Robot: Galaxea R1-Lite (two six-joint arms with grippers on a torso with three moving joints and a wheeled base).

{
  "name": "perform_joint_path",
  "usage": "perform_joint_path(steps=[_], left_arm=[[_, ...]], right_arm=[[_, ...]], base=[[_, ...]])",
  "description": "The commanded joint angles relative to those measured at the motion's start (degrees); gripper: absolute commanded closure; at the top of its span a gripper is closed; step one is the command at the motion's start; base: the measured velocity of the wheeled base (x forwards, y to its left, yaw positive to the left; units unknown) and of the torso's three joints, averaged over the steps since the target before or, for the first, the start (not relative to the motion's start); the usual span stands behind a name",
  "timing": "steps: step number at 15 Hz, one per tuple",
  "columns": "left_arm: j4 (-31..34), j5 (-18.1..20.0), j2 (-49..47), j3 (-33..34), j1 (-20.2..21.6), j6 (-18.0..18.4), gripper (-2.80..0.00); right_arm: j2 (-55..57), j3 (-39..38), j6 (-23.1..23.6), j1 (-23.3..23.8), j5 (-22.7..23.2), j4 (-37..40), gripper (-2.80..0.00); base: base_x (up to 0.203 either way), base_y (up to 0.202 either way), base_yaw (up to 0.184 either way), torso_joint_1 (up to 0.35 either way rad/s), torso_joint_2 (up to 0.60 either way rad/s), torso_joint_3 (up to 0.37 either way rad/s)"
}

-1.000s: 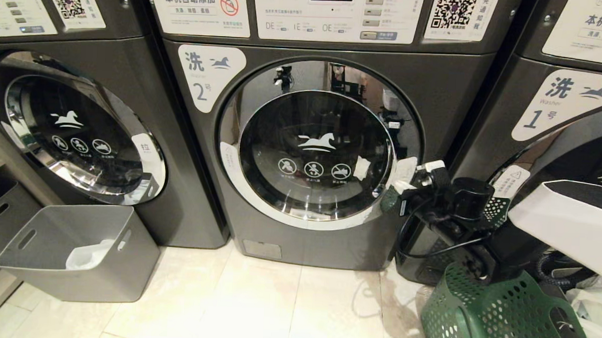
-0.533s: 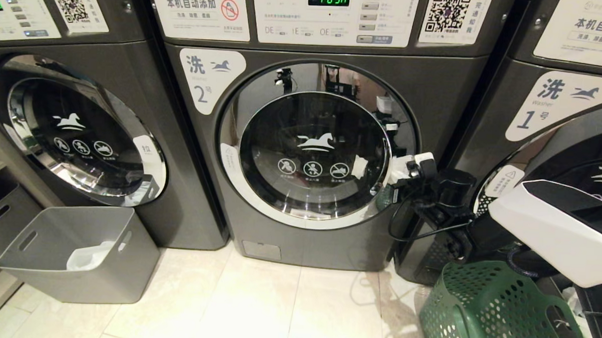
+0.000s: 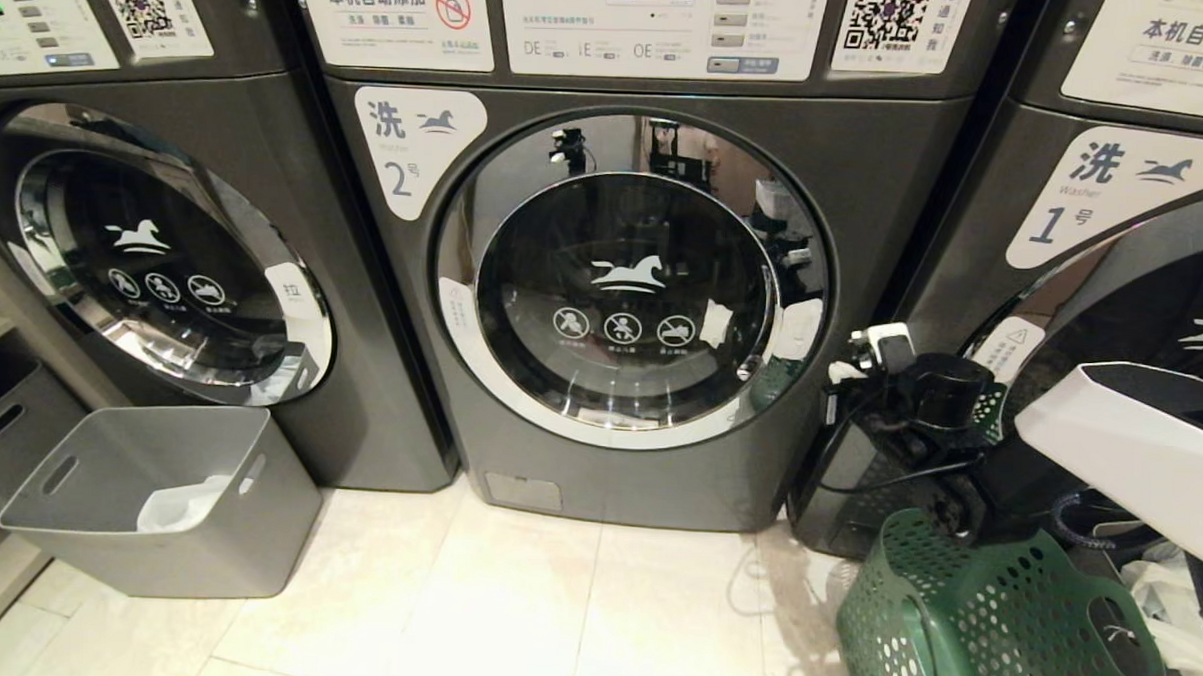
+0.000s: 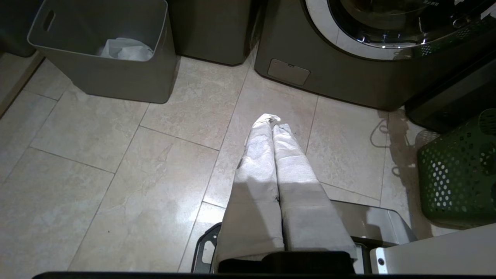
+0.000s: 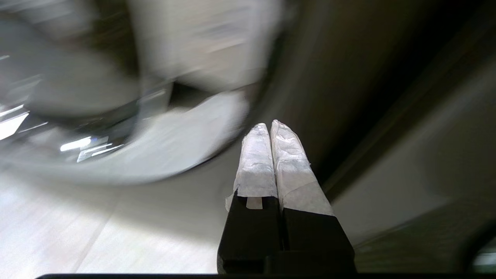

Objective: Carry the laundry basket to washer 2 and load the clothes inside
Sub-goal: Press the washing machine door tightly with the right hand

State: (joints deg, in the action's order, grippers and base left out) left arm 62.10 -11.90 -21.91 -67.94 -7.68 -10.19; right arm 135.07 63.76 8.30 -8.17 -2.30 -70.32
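Fingers [image 5: 285, 155] of the right gripper [image 5: 270, 128] are pressed flat together, wrapped in pale tape, with nothing between them. Beyond their tips curves the chrome door ring of washer 2 [image 3: 604, 278], close but apart from it; its door is closed. In the head view the right gripper [image 3: 866, 352] hangs just beside the door's edge, in front of the dark gap between washer 2 and washer 1 [image 3: 1116, 226].

Behind and below those fingers, on the tiled floor [image 3: 512, 615], the basket [image 3: 992, 622] stands upright under the right arm. What lies in it cannot be seen.

Fingers [image 4: 286, 155] of the left gripper [image 4: 271, 120] are likewise closed tip to tip and empty, pointing down over bare tile. Ahead of them stands washer 2's base; off to one side ahead is a grey bin [image 4: 116, 77] with a white bag [image 4: 124, 48] inside, and to the other side the basket's perforated wall.
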Motion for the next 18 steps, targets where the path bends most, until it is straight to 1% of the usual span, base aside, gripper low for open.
perform_joint_path(steps=[1,3,5,7,9,10,11,13,14,15,16,18], left_arm=[[0.31,-0.06,-0.59,0.28,-0.06,-0.09,0.0],[-1.39,-0.06,-0.37,2.23,-0.06,-0.07,0.0],[-5.69,-0.13,-0.18,5.14,0.01,0.15,0.0],[-8.57,-0.21,0.92,9.58,0.23,0.24,0.0],[-9.34,-0.14,3.26,13.74,1.33,0.26,0.0],[-9.19,0.76,5.02,15.46,2.05,0.26,0.0],[-8.68,3.4,5.65,16.15,2.43,0.3,0.0],[-8.7,5.58,5.72,18.2,2.56,1.83,0.0],[-9.49,6.3,5.68,21.01,2.56,2.28,0.0],[-12.32,6.91,5.67,24.98,2.55,2.46,0.0],[-16.47,7.31,5.66,29.6,2.56,2.65,0.0],[-29.88,7.61,5.66,42.62,2.57,3.33,0.0]], right_arm=[[-8.63,-9.81,0.07,-1.04,1.61,-0.17,0.0],[-16.98,-22.11,0.06,-2.44,4.22,-0.2,0.0],[-25.85,-31.17,0.07,-4.03,5.68,-0.19,0.0],[-34.39,-38.73,0.01,-4.77,6.17,-0.21,0.0],[-43.65,-45.81,0.05,-5.01,5.86,-0.26,0.0],[-48.59,-49.27,0.26,-5.06,5.24,-0.26,0.0],[-53.75,-52.81,0.66,-5.1,4.43,-0.2,0.0],[-63.98,-59.45,1.48,-5.09,2.77,1.57,0.0],[-69.78,-60.74,1.73,-5.04,1.95,5.45,0.0],[-76.62,-61.55,1.93,-5.03,1.44,11.82,0.0],[-83.29,-62.01,2.05,-5.03,1.19,18.82,0.0],[-99.69,-62.6,2.26,-5.02,0.84,36.08,0.0]], base=[[0.0,0.0,0.0,0.0,0.0,0.0],[0.0,0.0,0.0,0.0,0.0,0.0],[0.0,0.0,0.0,0.0,0.0,0.0],[0.0,0.0,0.0,0.0,0.0,0.0],[0.0,0.0,0.0,0.0,0.0,0.0],[0.0,0.0,0.0,0.0,0.0,0.0],[0.0,0.0,0.0,0.0,0.0,0.0],[0.0,0.0,0.0,0.0,0.0,0.0],[0.0,0.0,0.0,0.0,0.0,0.0],[0.0,0.0,0.0,0.0,0.0,0.0],[0.0,0.0,0.0,0.0,0.0,0.0],[0.0,0.0,0.0,0.0,0.0,0.0]])
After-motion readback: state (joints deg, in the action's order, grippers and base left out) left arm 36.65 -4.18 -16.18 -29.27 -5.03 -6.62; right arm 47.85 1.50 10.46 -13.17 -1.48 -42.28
